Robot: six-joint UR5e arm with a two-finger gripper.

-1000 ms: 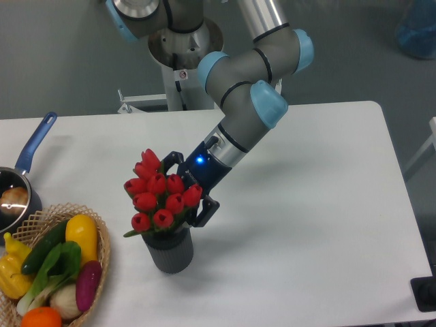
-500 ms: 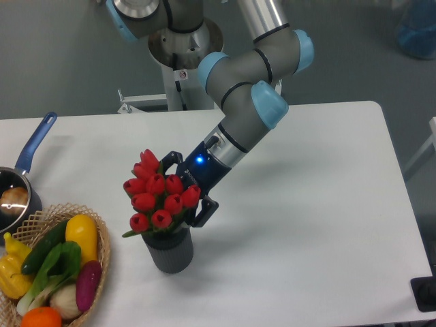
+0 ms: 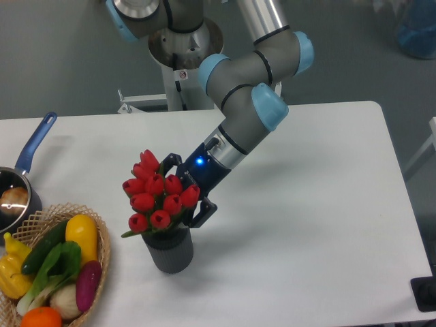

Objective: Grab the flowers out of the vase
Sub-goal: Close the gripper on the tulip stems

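flowers (image 3: pixel 158 199) in vase (image 3: pixel 169 249), nr left on table (image 3: pixel 320 204). end effector (image 3: pixel 185 191) behind bunch, fingers straddle stems; clenched or not — can't tell. vs 1 s ago: bunch + end effector nudged slightly left/down. closing in, no lift yet.

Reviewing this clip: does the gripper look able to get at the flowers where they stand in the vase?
Probably yes. The gripper is already right behind the flowers, its fingers on either side of the bunch above the vase, and nothing stands between them. Whether it has closed on the stems is hidden by the blooms.
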